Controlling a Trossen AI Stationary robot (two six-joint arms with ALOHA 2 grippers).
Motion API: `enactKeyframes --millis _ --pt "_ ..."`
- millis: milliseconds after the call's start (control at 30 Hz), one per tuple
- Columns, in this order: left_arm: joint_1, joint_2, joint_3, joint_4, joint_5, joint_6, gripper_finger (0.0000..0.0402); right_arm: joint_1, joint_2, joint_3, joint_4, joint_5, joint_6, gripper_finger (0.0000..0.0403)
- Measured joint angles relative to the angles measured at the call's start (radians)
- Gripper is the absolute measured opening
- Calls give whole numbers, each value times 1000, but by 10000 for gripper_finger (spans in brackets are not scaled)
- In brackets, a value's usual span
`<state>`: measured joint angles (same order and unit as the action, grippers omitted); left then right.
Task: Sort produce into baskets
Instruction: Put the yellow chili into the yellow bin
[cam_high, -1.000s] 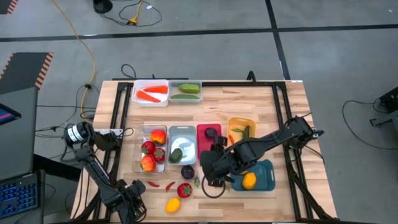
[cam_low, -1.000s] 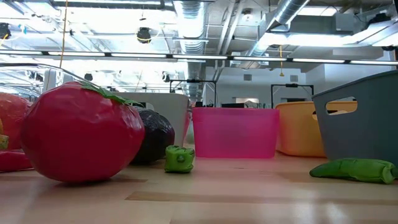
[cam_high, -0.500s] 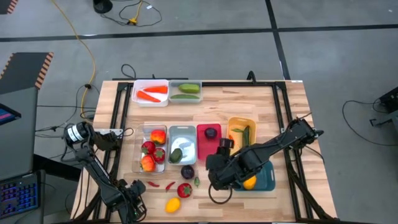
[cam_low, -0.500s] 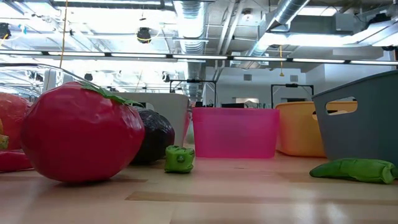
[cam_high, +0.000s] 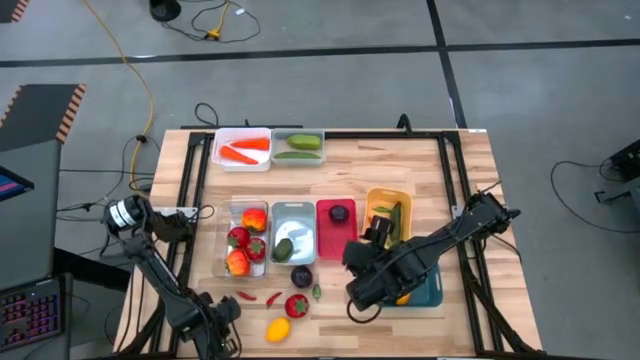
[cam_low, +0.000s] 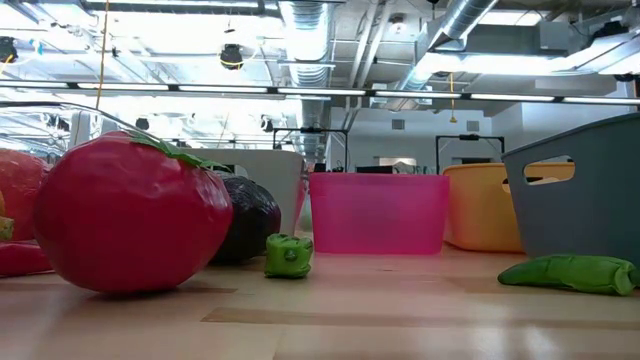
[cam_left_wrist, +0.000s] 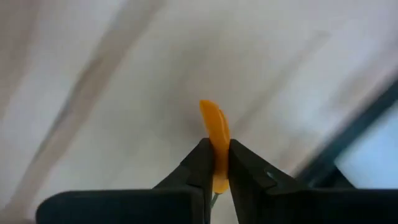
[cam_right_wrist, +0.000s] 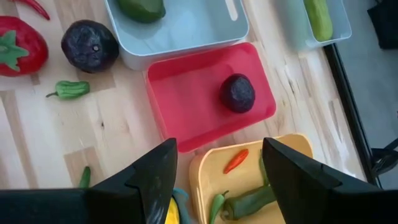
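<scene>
1. The wooden table (cam_high: 440, 180) carries 7 small bins and the toy produce
2. The right arm reaches in from the table's right edge; its right hand (cam_high: 362, 262) hangs over the near ends of the red bin (cam_high: 330, 232) and the yellow-orange bin (cam_high: 380, 202), fingers (cam_right_wrist: 146, 180) spread apart and holding nothing
3. The left arm runs along the table's left edge to the front-left corner; its left hand (cam_left_wrist: 214, 163) is closed on a thin orange piece (cam_left_wrist: 216, 134) standing upright between the fingers; what sort of produce it is I cannot tell
4. The white bin (cam_high: 232, 157) at the far edge holds orange carrots (cam_high: 245, 150); touching it, a clear bin (cam_high: 316, 155) holds green cucumbers (cam_high: 298, 155)
5. In the middle row, left to right: a clear bin (cam_high: 229, 212) with red and orange fruit, the silver-grey bin (cam_high: 298, 218) with 1 green piece (cam_high: 284, 247), the red bin with 1 purple plum (cam_high: 340, 212), and the yellow-orange bin with green pods and a small red chili (cam_right_wrist: 237, 160)
6. The teal bin (cam_high: 430, 287) lies under the right arm with a yellow lemon (cam_high: 402, 294) inside
7. Loose on the table near the front: a second plum (cam_high: 301, 275), a red tomato (cam_high: 296, 305), a lemon (cam_high: 278, 328), 2 small red chilies (cam_high: 246, 295) and 2 small green peppers (cam_high: 316, 292)
</scene>
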<state>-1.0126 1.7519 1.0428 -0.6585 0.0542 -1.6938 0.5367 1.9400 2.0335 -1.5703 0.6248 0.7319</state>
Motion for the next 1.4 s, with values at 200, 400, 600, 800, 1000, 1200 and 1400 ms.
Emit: enactKeyframes --millis 200,400,600,800,1000,1200,1400 --pt "47 -26 95 0 2 167 27 -10 0 0 0 0 -6 263" --pt "125 -86 182 -16 -26 362 27 -16 -6 -1 0 -2 -67 263" --pt "272 -144 221 -26 -208 628 27 -27 -39 -2 -1 -9 -153 263" --pt "470 -148 223 74 -325 927 27 -29 -131 -2 -2 9 -192 263" --pt "648 -129 222 335 -321 1231 27 -33 -289 -90 -1 86 -149 263" --pt "778 -130 223 567 -280 1467 27 -53 -456 -280 14 93 24 263" --pt "865 -130 223 693 -209 1595 27 -55 -558 -435 86 89 113 263"
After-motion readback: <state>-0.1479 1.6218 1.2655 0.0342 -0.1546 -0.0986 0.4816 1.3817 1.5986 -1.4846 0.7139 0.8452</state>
